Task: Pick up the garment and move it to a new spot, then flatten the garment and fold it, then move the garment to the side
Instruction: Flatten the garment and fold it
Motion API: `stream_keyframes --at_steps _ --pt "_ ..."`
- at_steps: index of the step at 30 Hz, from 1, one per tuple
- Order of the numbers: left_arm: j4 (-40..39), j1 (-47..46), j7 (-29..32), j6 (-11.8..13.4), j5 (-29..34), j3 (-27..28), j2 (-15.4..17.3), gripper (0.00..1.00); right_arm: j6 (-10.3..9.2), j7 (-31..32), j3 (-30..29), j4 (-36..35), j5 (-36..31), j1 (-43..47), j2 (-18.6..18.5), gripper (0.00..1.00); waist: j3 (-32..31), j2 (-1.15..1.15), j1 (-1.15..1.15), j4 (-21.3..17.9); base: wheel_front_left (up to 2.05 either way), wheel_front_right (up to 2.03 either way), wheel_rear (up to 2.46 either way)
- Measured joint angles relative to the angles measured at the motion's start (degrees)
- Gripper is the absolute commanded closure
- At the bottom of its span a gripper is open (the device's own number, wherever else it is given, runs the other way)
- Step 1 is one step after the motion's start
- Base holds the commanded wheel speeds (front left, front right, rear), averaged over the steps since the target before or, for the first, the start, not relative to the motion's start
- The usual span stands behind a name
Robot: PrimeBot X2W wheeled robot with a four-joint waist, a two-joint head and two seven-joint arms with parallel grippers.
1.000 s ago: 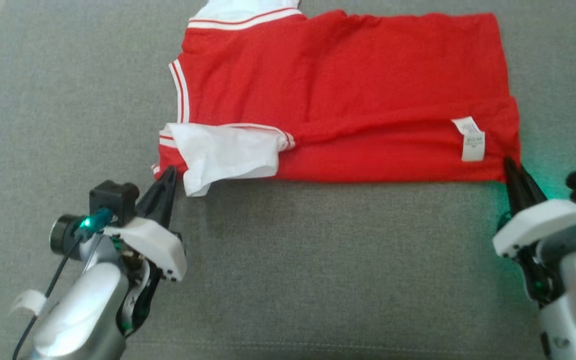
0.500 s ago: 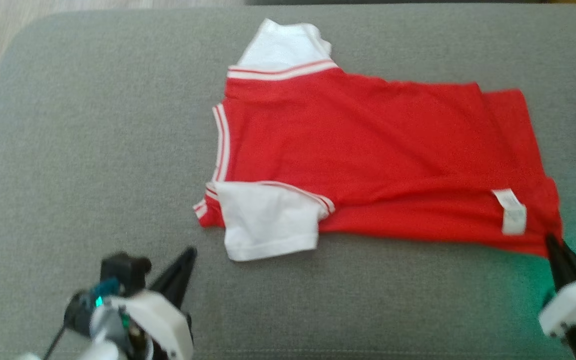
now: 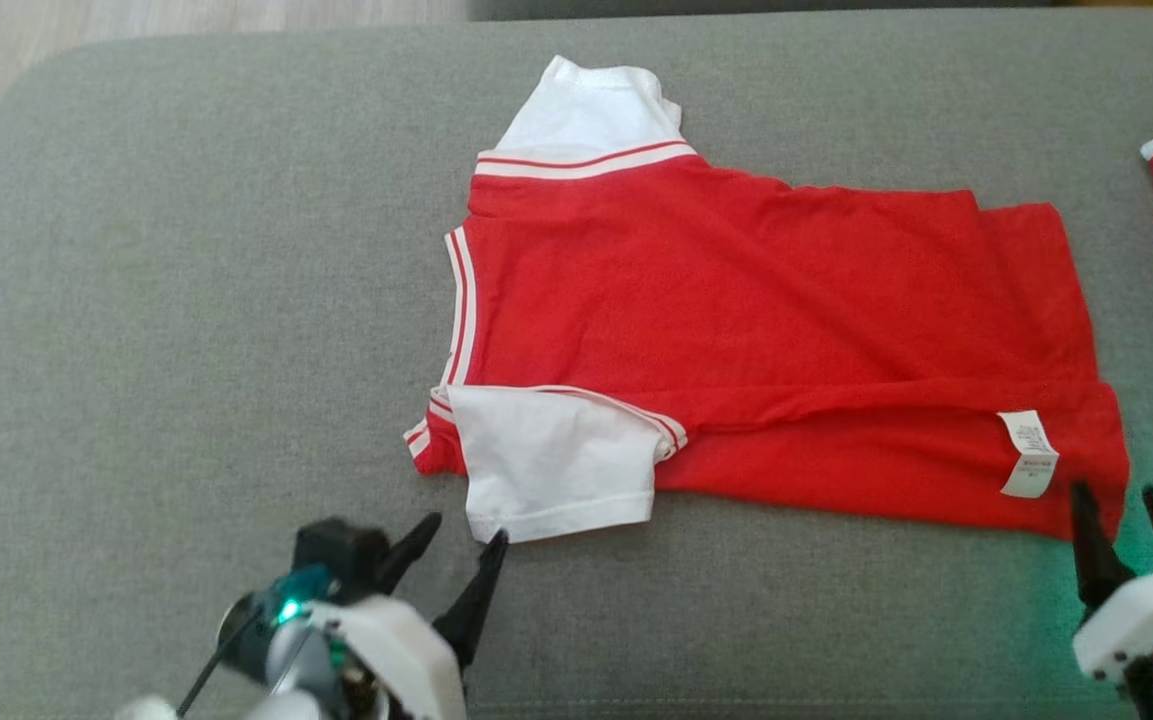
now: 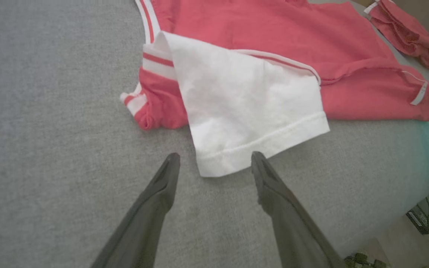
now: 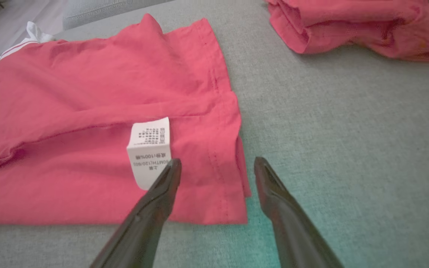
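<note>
My left tool (image 3: 466,527) is released, just short of the red shirt's (image 3: 766,330) white sleeve (image 3: 556,460). My right tool (image 3: 1114,490), also released, straddles the shirt's hem corner (image 3: 1106,500).

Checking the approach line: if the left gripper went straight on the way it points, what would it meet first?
Probably the white sleeve of the red garment: its hem corner lies just ahead, between the fingertips of the open left gripper; height unclear.

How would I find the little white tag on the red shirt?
On the big gray cushion lies a flat red shirt. Follow its near edge to the corner by the robot's right hand. There the tag is a small white rectangle with tiny print, far smaller than the plain white sleeve.
</note>
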Motion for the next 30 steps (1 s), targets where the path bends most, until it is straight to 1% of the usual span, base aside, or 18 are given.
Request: stream_keyframes --at_steps 5,8,9,10,11,12,13,16,19,22,24,26,28,30 --pt "4.1 -4.2 0.9 -1.0 0.6 -1.3 -1.8 0.0 0.0 0.0 0.1 -0.1 -0.4 -2.4 0.3 0.0 1.1 0.0 0.0 -0.2 0.0 0.0 0.0" --pt "7.0 -5.5 2.6 -1.0 1.5 -2.3 -2.1 0.0 0.0 -0.1 0.3 -0.1 -0.4 -2.8 0.3 0.0 1.8 0.0 0.0 -0.5 0.0 0.0 0.0" --pt "8.1 -6.1 2.9 -1.1 1.6 -2.8 -2.2 0.06 0.0 -0.1 0.4 -0.1 -0.4 -2.8 0.4 0.0 2.2 0.0 0.0 -0.7 0.0 0.0 0.0" --pt "8.5 -6.4 2.8 -1.5 1.7 -2.8 -2.4 0.17 0.0 -0.1 0.5 -0.2 -0.4 -2.9 0.4 0.0 2.4 0.0 0.0 -0.7 0.0 0.0 0.0" --pt "8.9 -6.8 2.5 -1.5 2.0 -2.8 -2.4 0.55 0.0 -0.4 0.4 -0.2 -0.4 -3.0 0.4 0.0 2.6 0.0 0.0 -0.8 0.0 0.0 0.0" --pt "9.2 -7.3 2.1 -1.5 2.0 -2.8 -2.5 0.89 0.0 -0.6 0.4 -0.1 -0.4 -3.3 0.4 0.0 2.7 0.0 0.0 -0.9 0.0 0.0 0.0" --pt "9.2 -7.3 2.1 -1.5 2.0 -2.8 -2.5 1.0 0.0 -0.6 0.4 -0.1 -0.4 -3.3 0.4 0.0 2.7 0.0 0.0 -0.9 0.0 0.0 0.0" --pt "10.2 -8.3 1.0 -2.8 1.5 -2.7 -3.0 1.0 0.0 -1.1 0.4 -0.1 -0.4 -4.1 0.4 0.0 2.9 0.0 0.0 -1.1 0.0 0.0 0.0" --pt "9.8 -8.0 0.7 -4.1 -1.1 -1.5 -3.5 1.0 0.0 -1.2 0.1 0.2 -0.4 -4.1 0.4 0.0 2.7 0.0 0.0 -1.2 0.0 0.0 0.0" --pt "6.5 -7.9 0.3 -5.9 -7.3 2.2 -4.1 1.0 0.0 -1.7 0.1 0.6 -0.4 -4.1 0.5 0.0 2.5 0.0 0.0 -1.4 0.0 0.0 0.0" --pt "4.0 -8.0 0.5 -6.5 -12.1 5.6 -4.9 1.0 0.0 -2.1 0.2 1.1 -0.4 -4.1 0.7 0.0 2.4 0.0 0.0 -1.7 0.0 0.0 0.0" --pt "2.2 -8.5 0.5 -6.8 -15.7 8.6 -5.5 0.99 0.0 -2.1 0.3 1.5 -0.4 -4.2 1.0 0.0 2.5 0.0 0.0 -2.2 0.0 0.0 0.0" --pt "1.3 -9.9 -0.3 -7.0 -18.3 11.4 -6.2 0.0 0.0 -2.6 0.5 1.9 -0.4 -4.4 1.3 0.0 2.6 0.0 0.0 -2.7 0.0 0.0 0.0" --pt "1.3 -12.3 -1.4 -6.9 -18.2 12.9 -6.1 0.0 0.0 -2.6 1.0 2.2 -0.4 -5.0 1.4 0.0 2.8 0.0 0.0 -3.3 0.0 0.0 0.0"
